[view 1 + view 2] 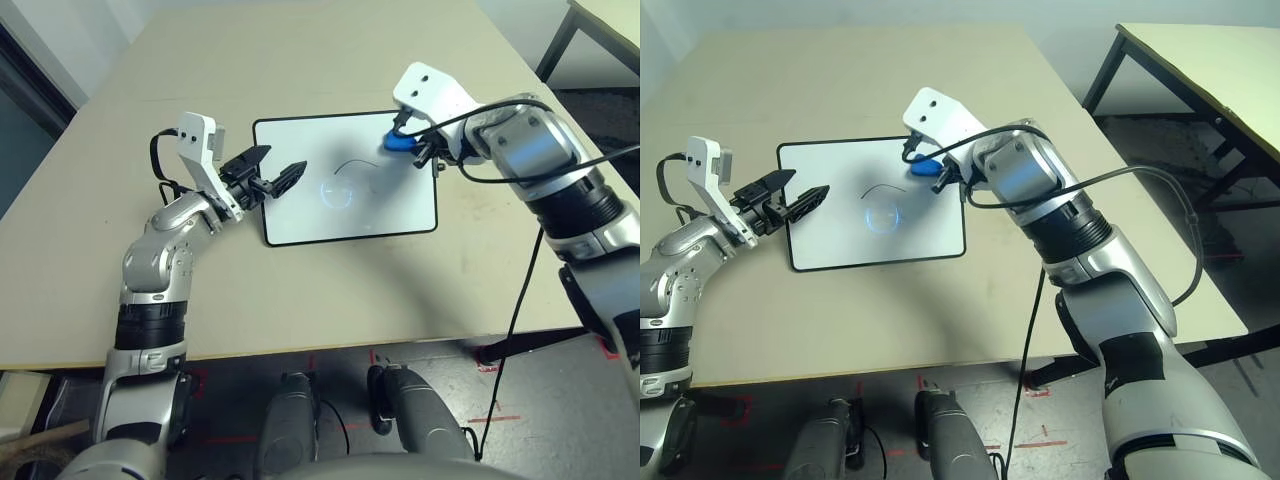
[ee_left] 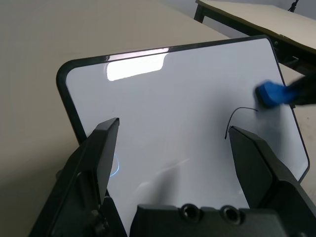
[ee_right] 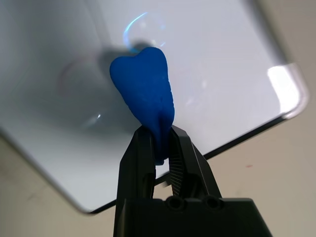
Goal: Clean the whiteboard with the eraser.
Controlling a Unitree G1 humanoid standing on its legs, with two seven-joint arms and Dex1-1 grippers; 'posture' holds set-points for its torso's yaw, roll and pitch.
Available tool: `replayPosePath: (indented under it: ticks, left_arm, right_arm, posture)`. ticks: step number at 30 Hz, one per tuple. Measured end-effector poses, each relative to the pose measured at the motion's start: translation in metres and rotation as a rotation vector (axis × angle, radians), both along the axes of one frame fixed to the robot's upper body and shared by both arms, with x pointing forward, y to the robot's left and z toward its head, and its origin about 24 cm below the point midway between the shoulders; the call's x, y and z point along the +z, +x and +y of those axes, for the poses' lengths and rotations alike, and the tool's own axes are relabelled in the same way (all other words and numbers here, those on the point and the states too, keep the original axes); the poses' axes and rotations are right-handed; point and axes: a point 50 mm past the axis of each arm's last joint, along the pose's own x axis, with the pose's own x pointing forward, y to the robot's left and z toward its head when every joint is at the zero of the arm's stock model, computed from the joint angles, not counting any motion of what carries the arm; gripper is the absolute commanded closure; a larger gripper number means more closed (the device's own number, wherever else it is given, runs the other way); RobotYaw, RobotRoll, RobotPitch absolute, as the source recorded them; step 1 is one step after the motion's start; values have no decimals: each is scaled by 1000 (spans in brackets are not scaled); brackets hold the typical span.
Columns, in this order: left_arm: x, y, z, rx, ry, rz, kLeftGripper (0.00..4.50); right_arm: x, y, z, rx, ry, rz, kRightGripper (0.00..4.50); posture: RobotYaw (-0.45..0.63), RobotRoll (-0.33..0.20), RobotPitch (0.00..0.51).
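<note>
Right gripper [image 3: 160, 143] jaws clamped on eraser [image 1: 397, 141], thin pinch: could twist loose wiping curved mark [image 1: 352, 164]. Left gripper [image 1: 272, 172] jaws apart over whiteboard [image 1: 300, 215] left edge; unpinned board may slide across tabletop [image 1: 300, 60].

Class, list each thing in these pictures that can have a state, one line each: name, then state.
whiteboard: flat on the table, a curved black mark near its middle.
eraser: clamped in the right claw, over the board.
right claw: shut on the eraser.
left claw: open, empty, over the board's edge.
table: bears the board.
</note>
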Motion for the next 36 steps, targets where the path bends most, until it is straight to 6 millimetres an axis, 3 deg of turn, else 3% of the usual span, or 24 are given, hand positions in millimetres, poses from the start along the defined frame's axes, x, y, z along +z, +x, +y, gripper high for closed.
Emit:
replayPosePath:
  ticks: [2, 6, 12, 16, 20, 25, 30, 33, 36]
  left_arm:
    - [-1, -1, 1, 9, 1, 3, 0]
    - [-3, -1, 3, 19, 3, 13, 0]
    - [-4, -1, 3, 26, 2, 19, 0]
    - [-3, -1, 3, 26, 0, 16, 0]
    - [-3, -1, 2, 23, -4, 16, 0]
    - [-4, -2, 4, 27, -3, 17, 0]
    - [-4, -1, 4, 28, -3, 19, 0]
    - [-4, -1, 4, 28, -3, 19, 0]
    - [-4, -1, 4, 27, -2, 20, 0]
  right_arm:
    - [-11, -7, -1, 14, -29, 47, 4134]
    - [-12, -7, -4, 7, -45, 62, 4134]
    - [23, 21, -4, -49, 3, -95, 4135]
    - [24, 25, -5, -50, -2, -112, 4135]
    - [14, 15, -6, -27, -19, -77, 4135]
    - [-19, -11, -2, 35, -75, 79, 4135]
    - [-19, -15, 4, 50, -70, 81, 4135]
    - [-13, -7, 11, 63, -68, 37, 4135]
    - [7, 8, 18, 59, -60, -67, 4143]
  posture:
    - [-61, 0, 155]
    - [-62, 0, 154]
    - [-65, 0, 153]
    - [-65, 0, 153]
    - [-62, 0, 156]
    - [-67, 0, 156]
    - [-67, 0, 154]
    - [-68, 0, 153]
    - [-67, 0, 153]
